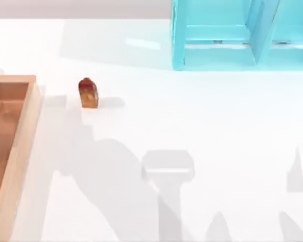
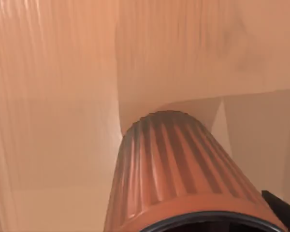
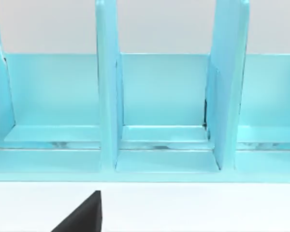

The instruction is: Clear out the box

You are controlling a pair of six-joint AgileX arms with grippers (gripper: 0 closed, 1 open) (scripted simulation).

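The box point(image 1: 21, 146), shallow and wooden with pale rims and an orange-brown floor, lies at the table's left edge, partly cut off. In the left wrist view a ribbed orange-brown cup-like object point(image 2: 179, 169) with a dark rim sits very close to the camera over the box floor point(image 2: 53, 96). A dark part of my left gripper point(image 2: 282, 209) shows beside it. A small amber object with a red top point(image 1: 88, 94) stands on the white table just right of the box. One dark finger point(image 3: 82, 216) of my right gripper points at the turquoise shelf point(image 3: 159, 111).
The turquoise shelf frame point(image 1: 232, 35) stands at the back right of the table, with upright dividers point(image 3: 108, 87) splitting it into bays. Arm shadows fall across the white tabletop point(image 1: 217, 126) in the middle and front.
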